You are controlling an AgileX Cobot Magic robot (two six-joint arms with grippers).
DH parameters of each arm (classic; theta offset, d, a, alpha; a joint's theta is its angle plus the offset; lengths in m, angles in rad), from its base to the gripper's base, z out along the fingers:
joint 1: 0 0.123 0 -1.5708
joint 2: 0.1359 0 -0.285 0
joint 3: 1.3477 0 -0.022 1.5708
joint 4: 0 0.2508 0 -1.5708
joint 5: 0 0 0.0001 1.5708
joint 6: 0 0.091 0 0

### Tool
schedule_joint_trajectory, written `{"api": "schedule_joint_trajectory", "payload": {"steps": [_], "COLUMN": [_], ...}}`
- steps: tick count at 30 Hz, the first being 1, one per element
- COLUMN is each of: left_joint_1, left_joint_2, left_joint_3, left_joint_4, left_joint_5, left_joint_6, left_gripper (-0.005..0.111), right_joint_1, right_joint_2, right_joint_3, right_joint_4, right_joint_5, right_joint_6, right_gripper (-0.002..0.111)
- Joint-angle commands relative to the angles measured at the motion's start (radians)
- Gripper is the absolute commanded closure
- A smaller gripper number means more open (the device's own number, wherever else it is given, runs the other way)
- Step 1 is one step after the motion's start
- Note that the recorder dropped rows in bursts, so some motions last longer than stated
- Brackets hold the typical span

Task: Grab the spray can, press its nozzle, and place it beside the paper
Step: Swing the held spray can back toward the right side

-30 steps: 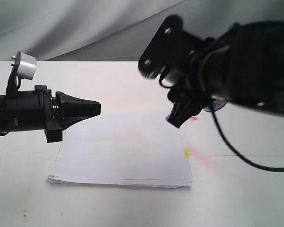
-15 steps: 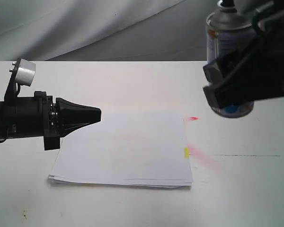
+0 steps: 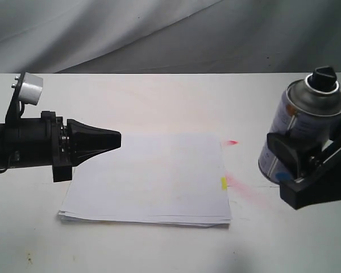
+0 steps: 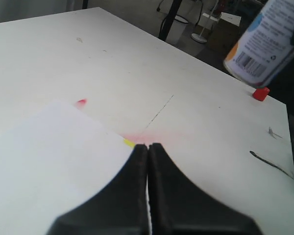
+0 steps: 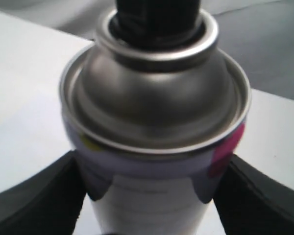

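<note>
The spray can (image 3: 303, 126) is silver with a white and purple label and a black nozzle, and it leans slightly at the right of the exterior view. My right gripper (image 3: 308, 164) is shut on its lower body, its black fingers (image 5: 29, 205) on either side of the spray can (image 5: 157, 127). The can's base with the blue dot is in the air above the table, right of the paper (image 3: 148, 176). The paper's yellow tab (image 3: 223, 183) faces the can. My left gripper (image 3: 117, 137) hovers shut and empty over the paper's left part. The left gripper (image 4: 148, 146) points towards the spray can (image 4: 269, 41).
Pink-red spray marks (image 3: 241, 187) stain the white table (image 3: 159, 102) between paper and can, with a red blot (image 3: 232, 142) at the paper's far corner. A small red object (image 4: 260, 93) lies on the table near the can. Grey cloth hangs behind the table.
My right arm swung back from over the paper to the right, then moved with the can at about the same height to just beside the paper. The left arm stayed still.
</note>
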Motion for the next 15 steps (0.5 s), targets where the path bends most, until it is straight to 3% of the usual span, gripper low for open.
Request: {"api": "schedule_joint_trajectory", "payload": {"steps": [1, 4, 15], "left_joint_1": [0.0, 0.0, 0.0], "left_joint_2": [-0.008, -0.008, -0.008], "left_joint_3": [0.014, 0.014, 0.014], "left_joint_4": [-0.005, -0.005, -0.005], "left_joint_5": [0.007, 0.008, 0.008], "left_joint_6": [0.006, 0.006, 0.006], "left_gripper": [0.107, 0.107, 0.107], "right_joint_1": [0.003, 0.003, 0.003], "right_joint_2": [-0.009, -0.009, -0.009], "right_joint_3": [-0.006, -0.006, -0.006], "right_joint_4": [-0.303, -0.303, -0.303], "right_joint_5": [0.136, 0.258, 0.261], "right_joint_6": [0.344, 0.344, 0.297], "right_gripper": [0.108, 0.108, 0.108]}}
